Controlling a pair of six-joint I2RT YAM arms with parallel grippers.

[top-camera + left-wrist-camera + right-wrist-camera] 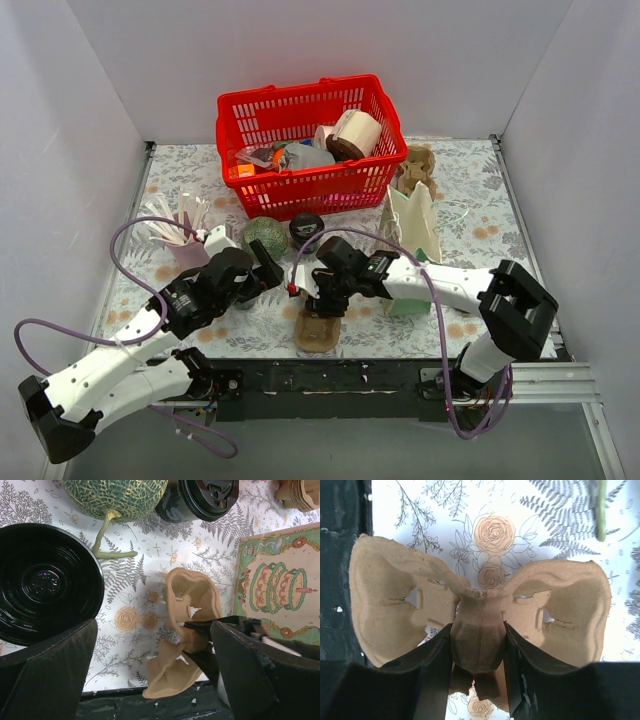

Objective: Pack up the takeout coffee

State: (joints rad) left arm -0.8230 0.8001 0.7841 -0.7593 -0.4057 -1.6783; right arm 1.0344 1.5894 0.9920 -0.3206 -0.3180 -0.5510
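**Right gripper (477,630) pinching the brown moulded-pulp cup carrier (385,595) by its centre ridge**

Right gripper stands about half open, with one black finger against each flank of the raised ridge between the carrier's two cup wells. The carrier lies flat on the flowered tablecloth (140,560) at the near edge of the table. One well reaches the black front strip (whether it overhangs it I cannot tell).

The left gripper (154,625) hangs to the left of the carrier with its fingers spread wide, holding nothing.

To do this step well, the pinch should stay low and centred on the ridge so the two wells balance when lifted. Pulp is light and stiff but crushes, so a modest squeeze is enough. A straight lift would keep the thin lips from catching on the cloth.

The carrier is matte, fibrous and butterfly-shaped, with slits in the walls of both wells. A black lidded takeout cup (207,495) stands beyond it, smooth and glossy, and will probably be slippery to grip. Beside the cup sit a green netted melon (115,495) with a rough rind and curled stem, and a shiny black ribbed plastic bowl (42,580). A printed paper bag (280,590) stands to the right, and a red plastic lattice basket (298,95) holds oddments at the back.
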